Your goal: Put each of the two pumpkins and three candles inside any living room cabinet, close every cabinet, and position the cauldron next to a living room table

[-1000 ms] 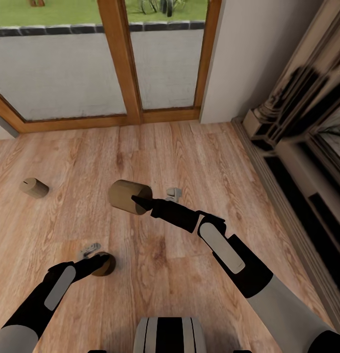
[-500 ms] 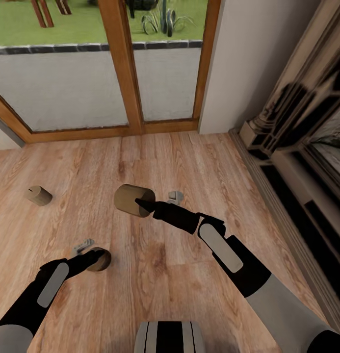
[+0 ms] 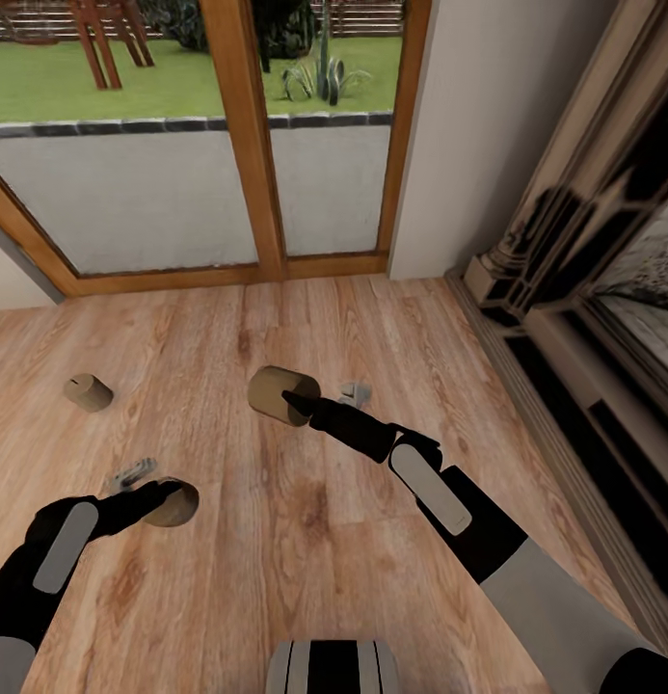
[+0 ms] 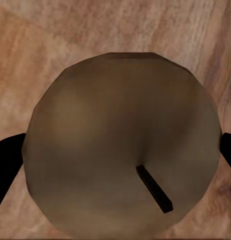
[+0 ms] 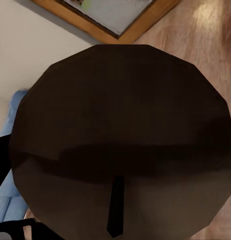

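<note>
In the head view my right gripper [image 3: 297, 400] is shut on a beige candle [image 3: 279, 393], held on its side above the wood floor. The right wrist view shows that candle's shadowed top and wick [image 5: 115, 207] close up. My left gripper [image 3: 165, 496] is shut on a second candle [image 3: 175, 505] low at the left. Its round top [image 4: 120, 145] shows in the left wrist view, with a dark finger at each edge. A third candle [image 3: 88, 392] lies loose on the floor to the far left. The pumpkins, the cauldron and the cabinet are out of view.
Glazed doors with a wooden frame [image 3: 247, 145] stand straight ahead, with garden behind them. A white wall corner [image 3: 468, 125] rises at the right. A dark ornate fireplace-like unit [image 3: 584, 318] runs along the right wall. Wood floor [image 3: 305, 540] lies between my arms.
The camera has tilted up, showing more garden. Both grippers stay shut on their candles. The left arm has drawn to the left, and the loose candle has stayed where it lay.
</note>
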